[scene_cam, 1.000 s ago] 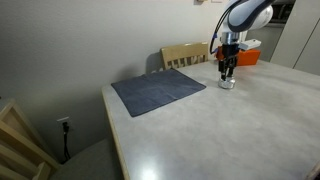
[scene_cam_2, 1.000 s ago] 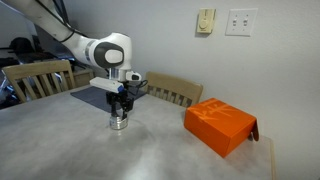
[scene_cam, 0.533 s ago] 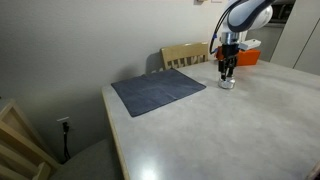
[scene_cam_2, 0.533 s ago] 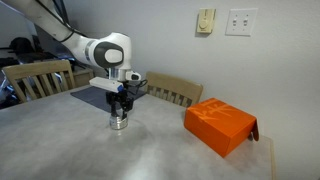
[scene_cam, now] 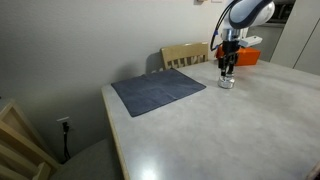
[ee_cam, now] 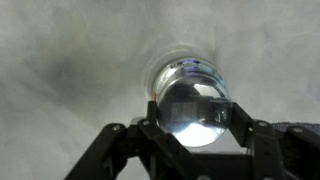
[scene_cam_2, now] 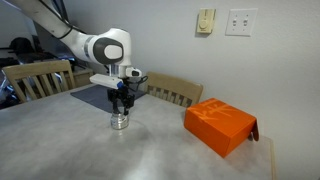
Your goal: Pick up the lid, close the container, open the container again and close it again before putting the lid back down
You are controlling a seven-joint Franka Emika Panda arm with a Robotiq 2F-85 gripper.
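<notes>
End effector: we see the end effector (ee_cam: 196,124) closed to a wide gap on the lid (ee_cam: 192,108), with its dark fingers (ee_cam: 148,133) pressing the disc at 9 and 3 o'clock in the wrist view.
Lid: a round, shiny greyish disc, held flat and off the table (scene_cam_2: 150,152). In both exterior views it is too small for us to make out between the fingertips.
Container: the container (ee_cam: 185,68) is a small clear jar standing upright on the table, directly beneath the lid. In the wrist view we see its rim peeking past the lid at 12 o'clock.
Height: in an exterior view the end effector (scene_cam_2: 121,104) hangs just above the container (scene_cam_2: 120,122); we cannot tell whether lid and rim touch.
Orange box: the orange box (scene_cam_2: 222,124) lies on the table at 3 o'clock from the container, well apart from it.
Cloth: in an exterior view a dark grey cloth (scene_cam: 158,90) lies flat at 9 o'clock from the container (scene_cam: 227,83).
Chair: a wooden chair (scene_cam_2: 172,90) stands against the far edge of the table, behind the end effector.
</notes>
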